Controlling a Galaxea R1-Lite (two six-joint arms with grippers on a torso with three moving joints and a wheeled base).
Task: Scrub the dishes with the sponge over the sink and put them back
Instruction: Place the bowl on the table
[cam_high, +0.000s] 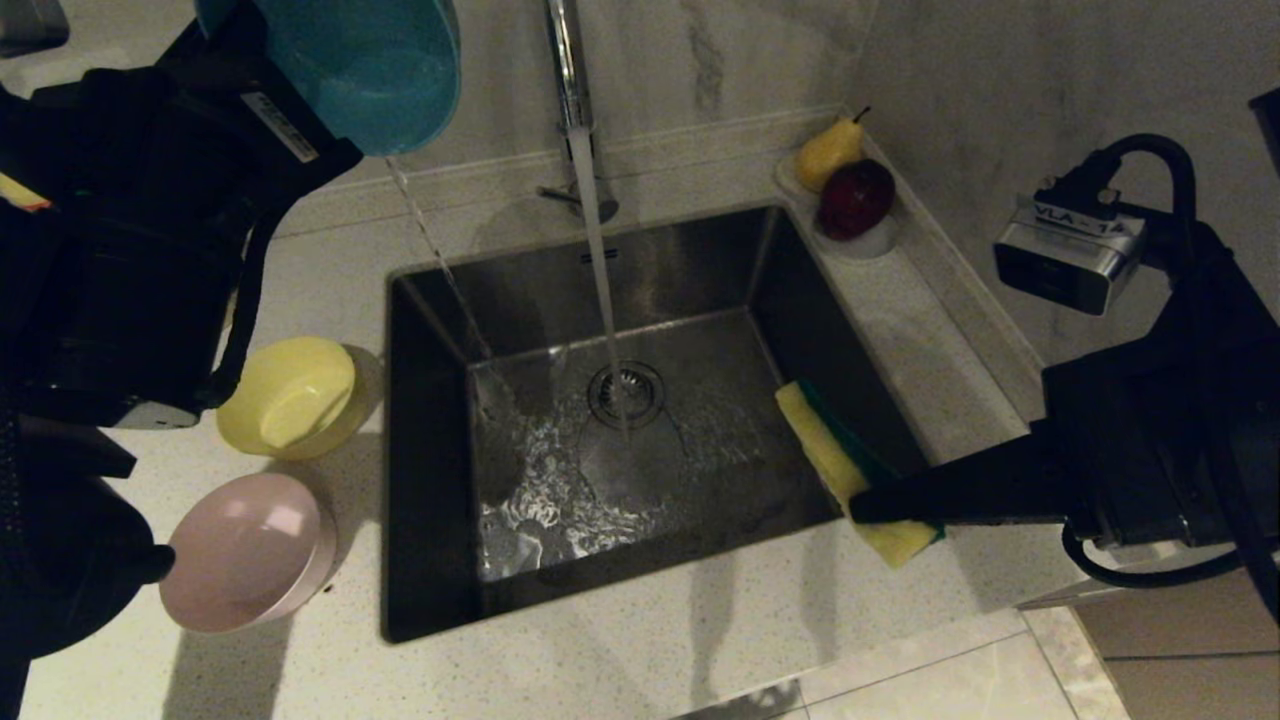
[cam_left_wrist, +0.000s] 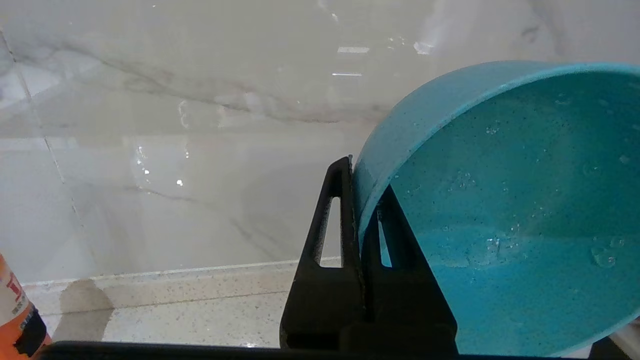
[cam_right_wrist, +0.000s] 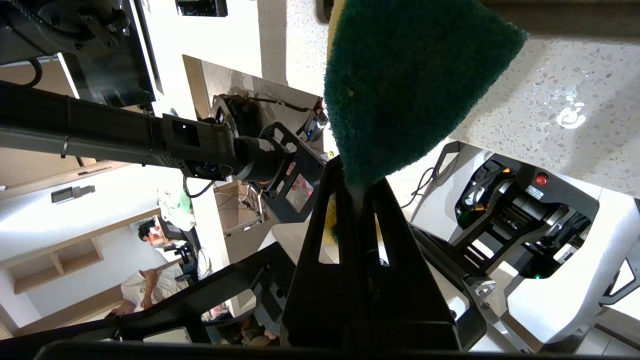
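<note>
My left gripper (cam_left_wrist: 365, 177) is shut on the rim of the light blue bowl (cam_high: 365, 65), held high and tilted at the far left of the sink (cam_high: 430, 560); a thin stream of water runs from the blue bowl (cam_left_wrist: 505, 210) into the basin. Over the sink's right edge my right gripper (cam_high: 865, 508) is shut on one end of the sponge (cam_high: 845, 470), whose green face (cam_right_wrist: 410, 80) fills its wrist view. The pale yellow bowl (cam_high: 290, 398) and the pale pink bowl (cam_high: 245, 552) sit on the counter left of the sink.
The chrome tap (cam_high: 572, 90) runs a stream onto the drain strainer (cam_high: 626, 392). A pear (cam_high: 828, 152) and a dark red apple (cam_high: 856, 198) rest on a small dish at the sink's far right corner. An orange-labelled bottle (cam_left_wrist: 17, 310) stands on the counter.
</note>
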